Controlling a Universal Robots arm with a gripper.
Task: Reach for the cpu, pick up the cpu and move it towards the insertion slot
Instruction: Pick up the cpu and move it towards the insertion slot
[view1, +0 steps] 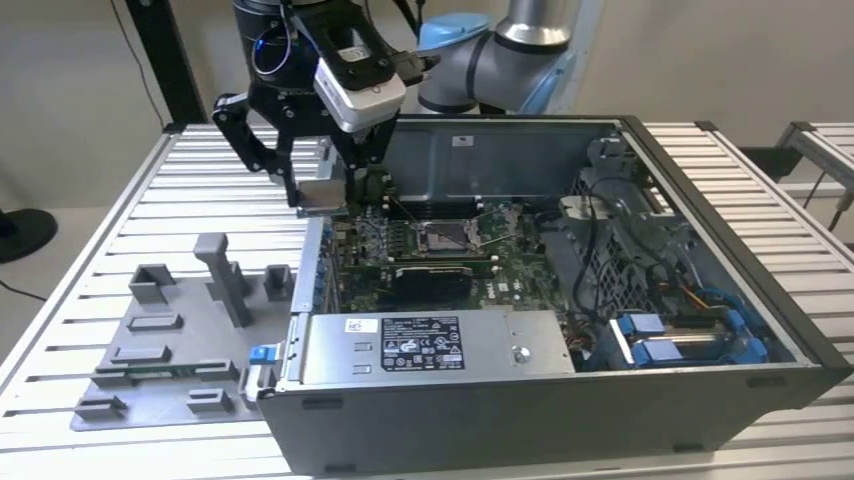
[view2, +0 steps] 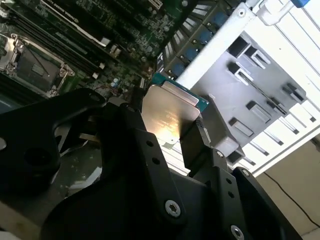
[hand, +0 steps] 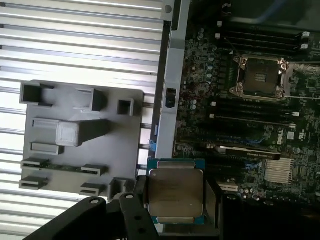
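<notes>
Hand (view1: 318, 200) is pinching the cpu (hand: 175, 194), black fingers (view2: 196, 137) clamped on its opposite edges; silvery lid faces out, green edge showing around it. In the second wrist view the cpu (view2: 171, 116) sits tilted between the fingers, lit bright on its lower half.

Landmark: computer case (view1: 561, 400), lying open on the desk (view1: 147, 210).
- Hand and cpu hang in the air right at the case's side wall on the exterior view's left, above the wall edge, not touching it.
- In the first wrist view the cpu overlaps that wall line, half over the green board (hand: 240, 150), half over the desk side.
- Insertion slot (view1: 442, 236) is inside the case, on the board, well apart from the cpu; silver frame, brownish centre, nothing in it. Seen in both wrist views too (hand: 260, 77) (view2: 32, 67).
- Grey fixture plate (view1: 167, 340) lies on the desk just outside the case, on the exterior view's left, below the hand. Its blocks (hand: 65, 132) stand upright.
- Power supply box (view1: 427, 345) sits at the case's near edge; blue clips (view1: 654, 335) sit further toward the exterior view's right.
- Arm (view1: 514, 50) comes in from behind the case.
</notes>
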